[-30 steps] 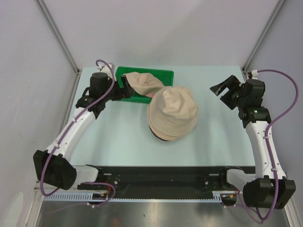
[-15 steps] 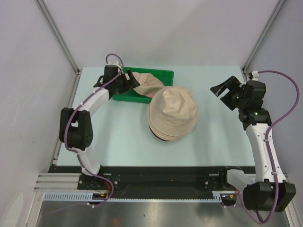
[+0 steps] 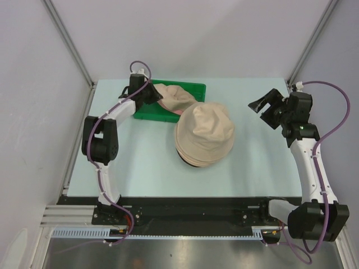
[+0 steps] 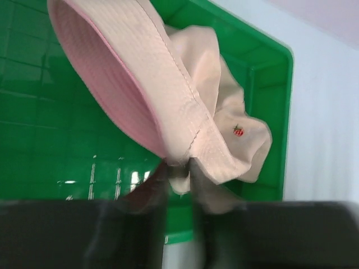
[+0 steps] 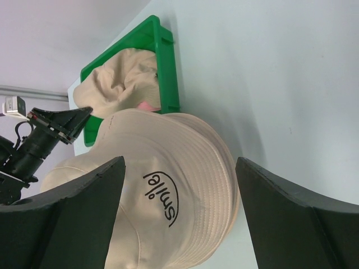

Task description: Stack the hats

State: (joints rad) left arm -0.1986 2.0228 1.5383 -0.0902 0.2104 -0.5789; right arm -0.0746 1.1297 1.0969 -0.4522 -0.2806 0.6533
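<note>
Red berry mark (image 4: 238, 131) on hat (image 4: 185, 84): L wrist cam only.

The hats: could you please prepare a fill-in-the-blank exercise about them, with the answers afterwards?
The loose hat lies in the ___ tray.
Its inner side is ___.
The top hat of the stack bears the word ___.
The right tool beside the stack has its jaws wide ___.
Missing words: green, pink, smile, open.
</note>
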